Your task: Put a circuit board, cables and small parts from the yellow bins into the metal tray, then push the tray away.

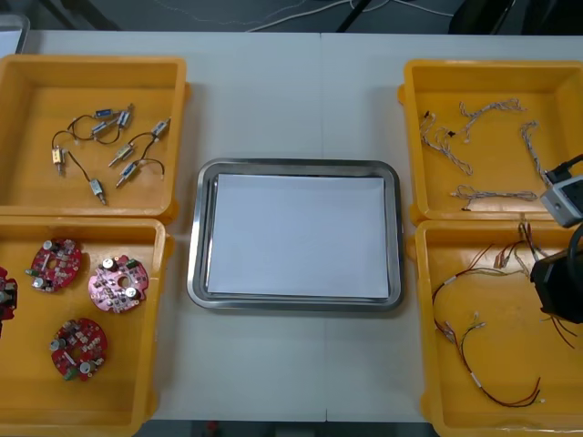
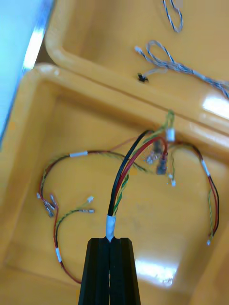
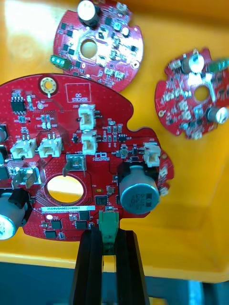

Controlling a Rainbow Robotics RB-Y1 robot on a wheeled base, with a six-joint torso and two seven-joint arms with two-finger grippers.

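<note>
Cable [image 2: 128, 167] pinched at its white sleeve [image 2: 110, 223] in my right end effector [image 2: 110, 240] looks limp and light over the right bin [image 2: 28, 143], while my left end effector [image 3: 109, 236] clamps the stiff, fragile board [image 3: 71, 157] by its green edge connector [image 3: 109, 223] over the left bin [image 3: 191, 228].

A light table [image 1: 291, 100] bears four yellow bins [image 1: 91, 61] flanking a metal tray [image 1: 296, 167].

The right gripper [image 2: 110, 240] has two flat, matte black fingers with lengthwise grooves. Right of the shiny metal tray [image 1: 196, 273], its blocky black body joins a pale grey wrist housing [image 1: 563, 196] trailing a black lead [image 1: 565, 167]. The left gripper [image 3: 109, 233] has matching black fingers.
</note>
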